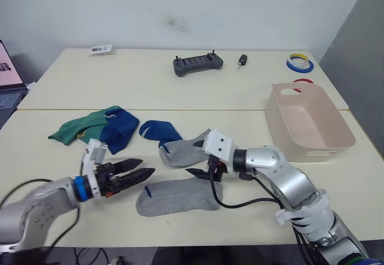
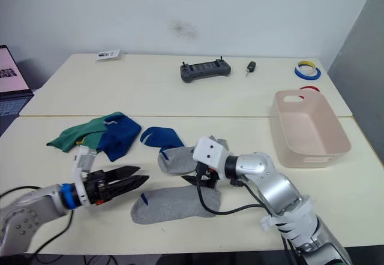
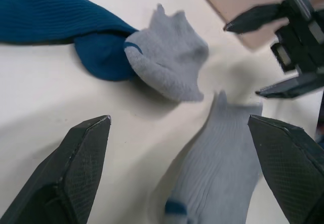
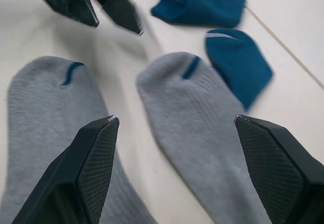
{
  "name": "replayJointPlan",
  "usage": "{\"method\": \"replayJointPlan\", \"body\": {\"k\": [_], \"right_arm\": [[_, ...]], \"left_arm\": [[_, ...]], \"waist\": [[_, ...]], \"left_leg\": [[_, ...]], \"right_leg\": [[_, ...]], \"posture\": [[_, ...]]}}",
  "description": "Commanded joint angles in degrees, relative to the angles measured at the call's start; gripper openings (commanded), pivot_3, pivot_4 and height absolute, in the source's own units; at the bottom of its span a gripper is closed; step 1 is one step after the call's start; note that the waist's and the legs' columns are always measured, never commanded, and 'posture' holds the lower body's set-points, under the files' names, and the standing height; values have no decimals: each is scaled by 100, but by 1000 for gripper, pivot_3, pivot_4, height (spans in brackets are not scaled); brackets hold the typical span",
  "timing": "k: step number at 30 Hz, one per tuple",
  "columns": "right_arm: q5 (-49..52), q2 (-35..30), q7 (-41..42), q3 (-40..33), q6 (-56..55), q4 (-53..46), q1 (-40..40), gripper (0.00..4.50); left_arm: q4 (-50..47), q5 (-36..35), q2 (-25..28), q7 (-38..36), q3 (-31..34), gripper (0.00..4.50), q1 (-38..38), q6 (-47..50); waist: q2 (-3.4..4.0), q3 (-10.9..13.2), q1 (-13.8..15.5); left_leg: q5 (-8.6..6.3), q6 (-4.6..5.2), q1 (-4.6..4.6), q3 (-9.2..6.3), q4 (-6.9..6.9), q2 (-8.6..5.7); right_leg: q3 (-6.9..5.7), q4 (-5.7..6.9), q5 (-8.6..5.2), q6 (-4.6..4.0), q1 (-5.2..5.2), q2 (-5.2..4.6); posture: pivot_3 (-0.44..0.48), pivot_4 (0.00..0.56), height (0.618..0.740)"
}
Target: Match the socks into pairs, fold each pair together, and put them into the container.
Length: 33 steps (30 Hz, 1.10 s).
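Observation:
Two light grey socks lie side by side near the table's front: one (image 1: 177, 196) flat at the front, the other (image 1: 186, 150) just behind it. A royal blue sock (image 1: 159, 130) touches the rear grey one. Another blue sock (image 1: 120, 127) lies on top of green socks (image 1: 75, 130) further left. My left gripper (image 1: 147, 166) hovers open just left of the front grey sock, pointing at it. My right gripper (image 1: 201, 175) is open over the gap between the two grey socks (image 4: 202, 112). The pale pink container (image 1: 333, 127) stands at the right with nothing inside.
A dark grey controller (image 1: 198, 64), a car key (image 1: 242, 60) and tape rolls (image 1: 299, 63) lie along the far edge. A laptop (image 1: 9, 79) sits at the far left. A seam runs across where the two tabletops meet, behind the socks.

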Motion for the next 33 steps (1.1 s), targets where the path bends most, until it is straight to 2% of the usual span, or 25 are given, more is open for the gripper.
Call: {"method": "replayJointPlan", "body": {"k": [1, 5, 8, 11, 19, 24, 26, 30, 33], "right_arm": [[169, -45, -39, -207, -62, -373, 56, 3935], [215, -201, -71, -281, -100, -509, 197, 3935], [246, -311, -91, -324, -76, -601, 289, 3935], [277, -414, -119, -436, -22, -726, 383, 3966], [426, -589, -215, -631, 92, -902, 508, 3966], [607, -555, -335, -875, 258, -888, 605, 3966], [692, -495, -425, -988, 350, -858, 622, 3966], [942, 27, -1029, -1645, 917, -310, 438, 3966], [931, 140, -1202, -1746, 1020, 167, 289, 3966]], "left_arm": [[-38, -456, -405, 791, 209, 4500, -287, 352], [174, -728, -902, 1310, 143, 4500, -571, 580], [228, -878, -1046, 1441, 77, 4500, -672, 723], [345, -922, -1161, 1598, 21, 3961, -770, 781], [412, -895, -1215, 1638, -143, 1697, -822, 763], [309, -889, -889, 1426, -119, 72, -651, 807], [284, -902, -753, 1324, -123, 31, -612, 814], [382, -749, -148, 852, -77, 31, -503, 739], [551, -623, 126, 585, -125, 31, -505, 619]], "waist": [[-3, -2, 3], [-3, -3, 7], [-5, -4, -1], [-5, -4, 4], [-5, -4, 6], [-5, -4, 1], [-5, -4, -1], [-5, -4, -5], [-3, -3, 2]], "left_leg": [[0, 0, 0, -3, 0, -1], [0, -1, 1, -5, 2, -4], [1, -1, 1, -6, 6, -6], [3, -5, 2, -10, 5, -6], [12, -22, 1, -14, 5, -9], [16, -28, 2, -14, 5, -10], [16, -28, 2, -14, 4, -9], [18, -31, 3, -15, 1, -7], [18, -32, 4, -14, -4, -12]], "right_leg": [[-1, 0, 0, 0, 1, 0], [1, 2, 0, 0, 2, -1], [0, 2, 0, 0, 5, -2], [1, 2, 0, 0, 4, 1], [0, 2, 0, 0, 6, 1], [2, 2, 0, 0, 6, 1], [1, 1, 0, 0, 6, 2], [2, 1, 0, 0, 5, 5], [3, 2, 0, 0, 3, 3]], "posture": [[0, 150, 740], [0, 150, 740], [0, 150, 740], [0, 150, 740], [0, 150, 740], [0, 150, 740], [0, 150, 740], [0, 150, 740], [0, 150, 740]]}}
